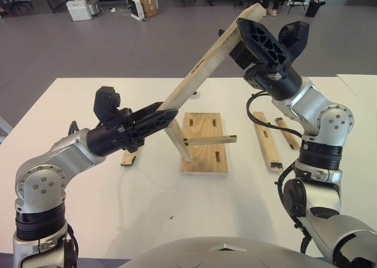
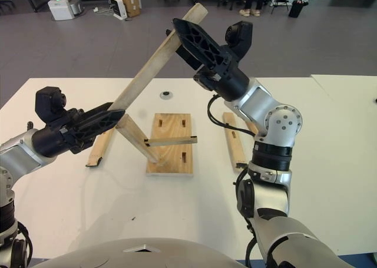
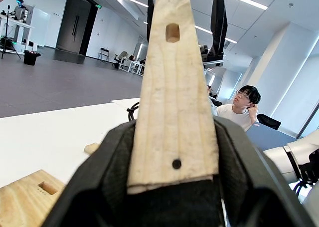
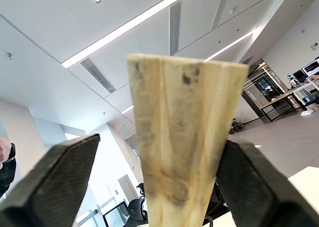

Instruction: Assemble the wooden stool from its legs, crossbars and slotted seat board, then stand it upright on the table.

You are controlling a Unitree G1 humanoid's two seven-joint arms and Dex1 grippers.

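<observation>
Since that long leg (image 1: 203, 68) would be awkward to steer from one end, the robot has an arm at each. The left gripper (image 1: 165, 115) is clenched on the low end over the middle of the counter (image 1: 118, 209). The right gripper (image 1: 234, 29) sits at the high end, out past the far edge. From its wrist view it looks released rather than clamped: one finger (image 4: 249, 182) is against the wood, and the other shows a gap. It's probably about to close on the leg and take it over from the left gripper.

The slant looks deliberate too, as if to line the low end up with the shorter leg (image 1: 179, 143). That one leans with its foot on the near left corner of the seat board (image 1: 206, 162), with a crossbar (image 1: 215, 140) already pegged into its side and sticking out over the board. Its top is right under the left gripper, and it can't be told whether the two legs are actually joined there.

The board lies flat mid-counter, slots up, likely as a base to build on.

Count:
- 1 seat board
- 2 legs in play
- 1 fitted crossbar
- 3 loose pieces: two (image 1: 265, 141) (image 1: 287, 134) toward the right edge, and one (image 1: 129, 157) left of the board, half hidden under the left gripper
</observation>
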